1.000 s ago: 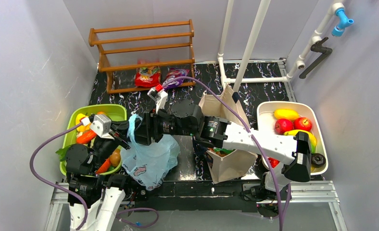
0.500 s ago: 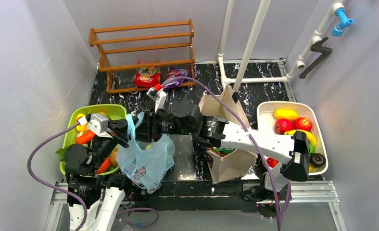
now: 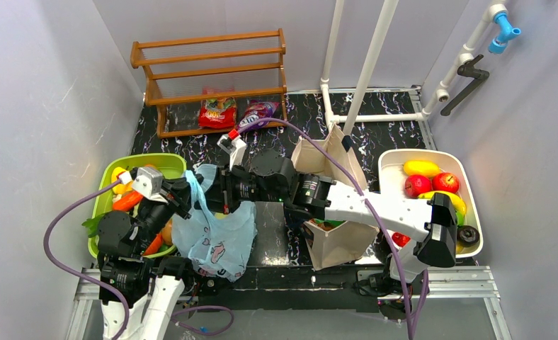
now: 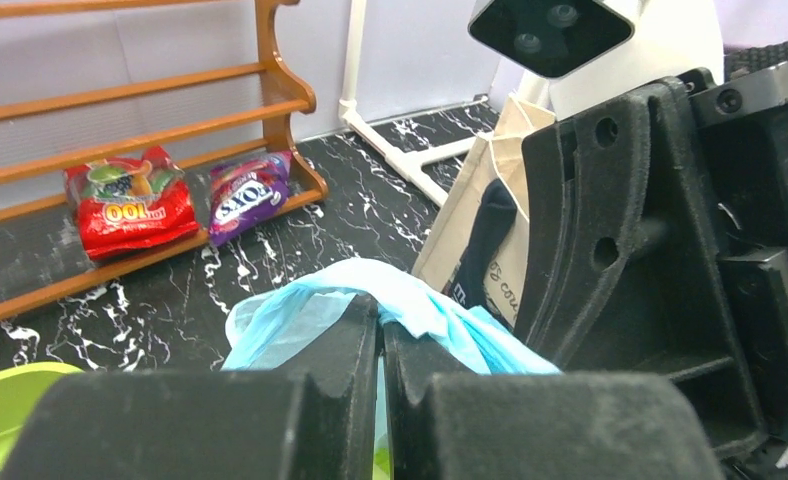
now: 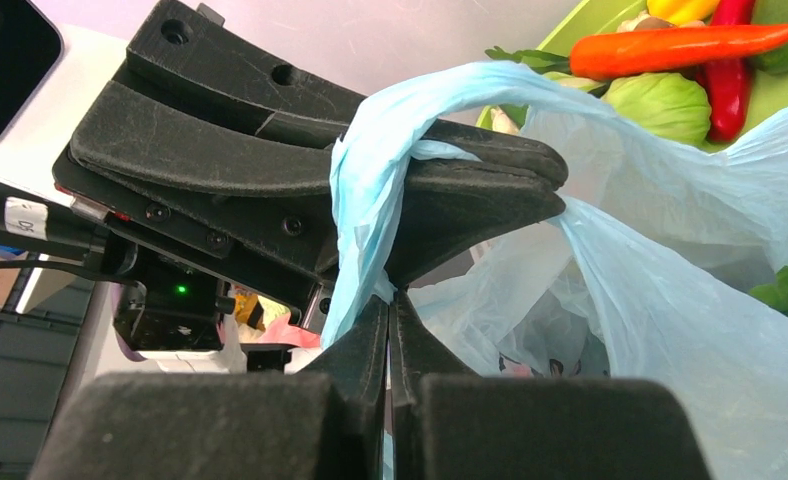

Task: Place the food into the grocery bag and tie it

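The light-blue grocery bag (image 3: 216,237) hangs between my two grippers near the table's front left. My left gripper (image 3: 185,190) is shut on one of its loop handles (image 4: 410,300), which drapes over the fingertips (image 4: 365,325). My right gripper (image 3: 212,193) faces it from the right and is shut on a twisted handle strand (image 5: 355,230) that loops round the left fingers (image 5: 460,185). What lies inside the bag is veiled by the plastic (image 5: 670,300). Food shows in the white tub (image 3: 393,159): red apples (image 3: 418,185) and a yellow fruit (image 3: 421,168).
A green bin (image 3: 166,161) with vegetables, among them a carrot (image 5: 680,45), stands at the left, touching the bag. A beige tote (image 3: 336,237) stands under the right arm. Behind is a wooden rack (image 3: 209,53) with a red packet (image 4: 130,200) and a purple packet (image 4: 248,195).
My right gripper went from open to shut on the bag's handle strand. The bag kept much the same place and shape. The left gripper stayed shut.
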### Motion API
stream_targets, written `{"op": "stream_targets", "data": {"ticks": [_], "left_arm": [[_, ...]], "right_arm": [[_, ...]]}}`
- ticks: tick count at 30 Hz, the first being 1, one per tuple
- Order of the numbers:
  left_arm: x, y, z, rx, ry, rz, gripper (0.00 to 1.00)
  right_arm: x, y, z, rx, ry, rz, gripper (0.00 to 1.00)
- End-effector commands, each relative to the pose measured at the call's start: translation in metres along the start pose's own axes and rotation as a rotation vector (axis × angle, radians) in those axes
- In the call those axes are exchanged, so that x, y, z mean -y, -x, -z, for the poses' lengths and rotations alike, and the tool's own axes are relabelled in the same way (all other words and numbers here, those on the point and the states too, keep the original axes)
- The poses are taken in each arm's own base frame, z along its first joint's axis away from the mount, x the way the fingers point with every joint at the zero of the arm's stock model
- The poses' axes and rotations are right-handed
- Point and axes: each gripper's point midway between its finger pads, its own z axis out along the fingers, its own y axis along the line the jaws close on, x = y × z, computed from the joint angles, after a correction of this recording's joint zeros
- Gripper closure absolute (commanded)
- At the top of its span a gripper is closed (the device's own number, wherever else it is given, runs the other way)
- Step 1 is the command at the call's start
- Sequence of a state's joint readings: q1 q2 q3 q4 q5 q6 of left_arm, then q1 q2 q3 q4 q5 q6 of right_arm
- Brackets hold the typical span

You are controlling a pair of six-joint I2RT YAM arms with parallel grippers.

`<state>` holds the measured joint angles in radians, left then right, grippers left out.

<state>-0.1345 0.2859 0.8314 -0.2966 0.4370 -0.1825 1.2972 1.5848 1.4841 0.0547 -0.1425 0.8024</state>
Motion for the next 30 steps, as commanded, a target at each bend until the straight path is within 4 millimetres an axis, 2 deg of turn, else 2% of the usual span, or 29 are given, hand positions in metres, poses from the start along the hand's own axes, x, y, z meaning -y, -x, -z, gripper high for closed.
{"op": "stream_targets", "data": {"ticks": [1, 7, 10, 22, 27, 30], "left_arm": [[0.011, -0.003, 0.01, -0.018, -0.045, -0.02, 1.0], [0.011, -0.013, 0.016, -0.043, -0.034, -0.021, 1.0], [0.012, -0.015, 0.017, -0.052, -0.038, -0.012, 1.0], [0.021, -0.026, 0.033, -0.116, -0.046, 0.04, 1.0], [0.027, -0.031, 0.045, -0.129, -0.044, 0.062, 1.0], [0.027, -0.043, 0.053, -0.174, -0.03, 0.072, 1.0]], "right_arm": [[0.004, 0.015, 0.018, 0.07, -0.07, 0.051, 0.99], [0.037, 0.016, 0.033, 0.063, -0.256, 0.09, 0.99], [0.046, 0.022, 0.04, 0.081, -0.324, 0.109, 0.99], [0.063, 0.075, 0.075, 0.215, -0.58, 0.185, 0.99], [0.098, 0.092, 0.094, 0.259, -0.858, 0.196, 0.99], [0.113, 0.103, 0.103, 0.296, -0.966, 0.22, 0.99]]}}
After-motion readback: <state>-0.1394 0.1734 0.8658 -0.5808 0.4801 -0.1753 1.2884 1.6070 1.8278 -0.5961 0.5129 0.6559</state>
